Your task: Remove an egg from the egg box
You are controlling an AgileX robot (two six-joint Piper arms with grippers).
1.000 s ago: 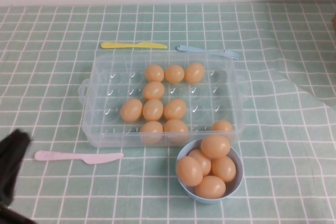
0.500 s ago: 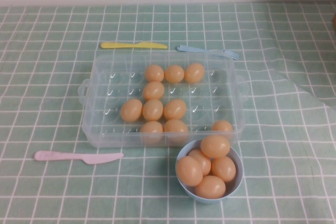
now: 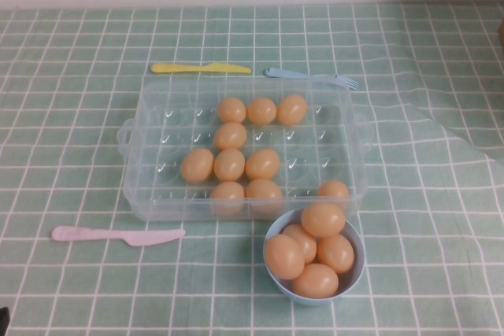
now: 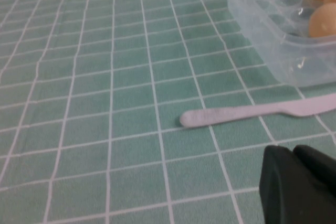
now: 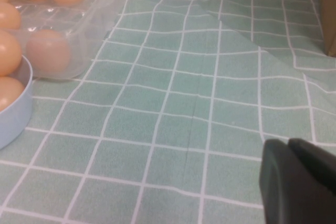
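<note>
Withdrawn, left gripper point(image 4: 300, 184) hangs near pink knife point(image 4: 252, 113), right gripper point(image 5: 300, 182) near bowl point(image 5: 13, 114); jaws pressed together.

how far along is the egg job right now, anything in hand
Five eggs already sit in the blue bowl in front of the egg box; ten remain in the box, such as the egg nearest its left wall. Nothing is in hand: the left gripper is shut and empty, raised near the pink knife; the right gripper hangs over bare cloth. Any next pick is unstarted.
</note>
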